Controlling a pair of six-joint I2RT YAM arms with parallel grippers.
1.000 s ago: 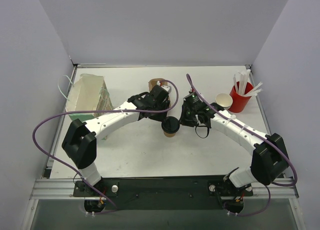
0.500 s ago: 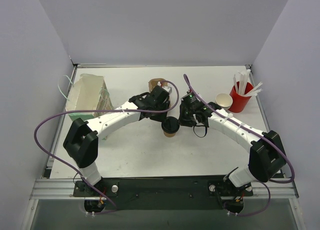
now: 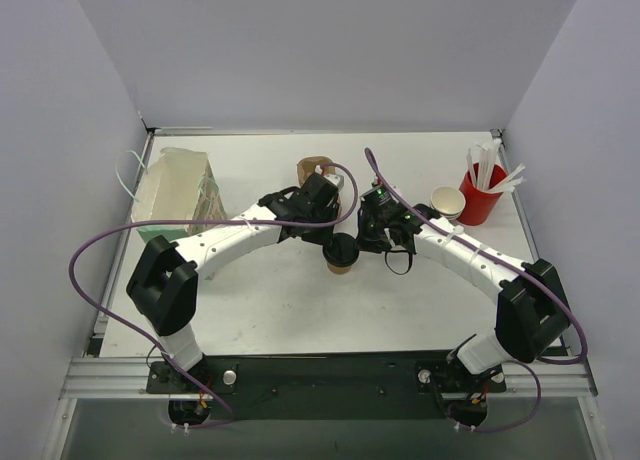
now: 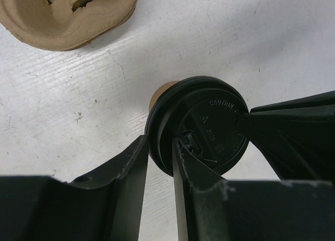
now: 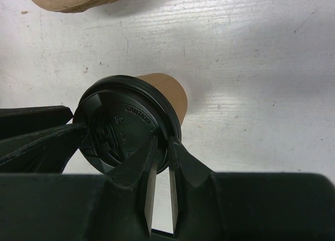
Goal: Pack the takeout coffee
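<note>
Left jaws and right jaws, nearly closed, pinch the coffee (image 5: 166, 91) lid (image 4: 209, 128). I judge it lidded; the carrier (image 4: 63, 15) beyond them waits

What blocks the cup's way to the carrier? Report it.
Nothing visible on the table: bare surface lies between the cup and the carrier. The left gripper and right gripper both pinch the lid rim. Only the left arm hangs above that stretch.
</note>
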